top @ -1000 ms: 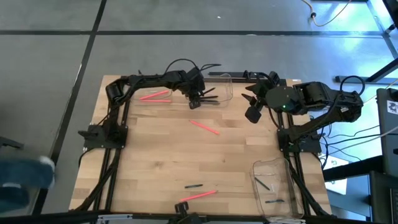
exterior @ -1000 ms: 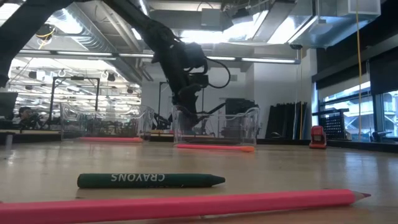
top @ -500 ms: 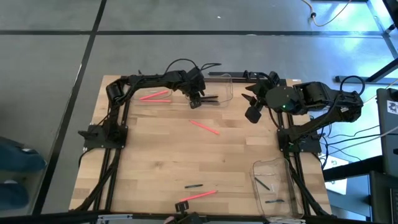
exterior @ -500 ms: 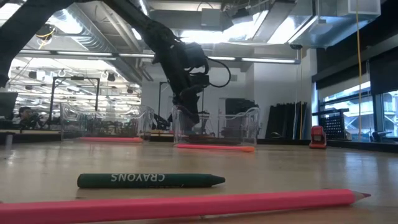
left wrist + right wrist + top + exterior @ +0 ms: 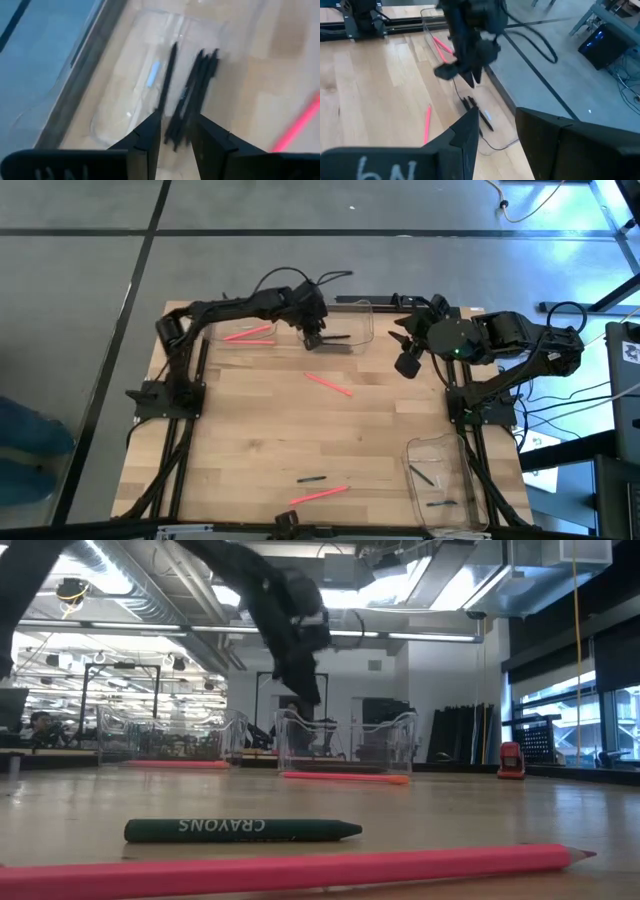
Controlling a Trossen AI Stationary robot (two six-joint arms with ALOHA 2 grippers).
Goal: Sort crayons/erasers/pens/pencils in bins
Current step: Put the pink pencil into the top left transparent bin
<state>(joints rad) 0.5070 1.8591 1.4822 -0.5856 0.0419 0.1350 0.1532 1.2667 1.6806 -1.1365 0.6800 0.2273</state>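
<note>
Vs a sec ago, left gripper is lifted clear above the far-edge bin; its fingers, then shut, are now parted w/ nothing held. Pens are left lying inside that bin. Right gripper is parked high above the table, fingers apart, empty. Mid-table is mostly open wood.

Two matte black jointed arms trailing looped black cables.

Three clear bins, four pink pencils, three dark crayons, a few black pens.
</note>
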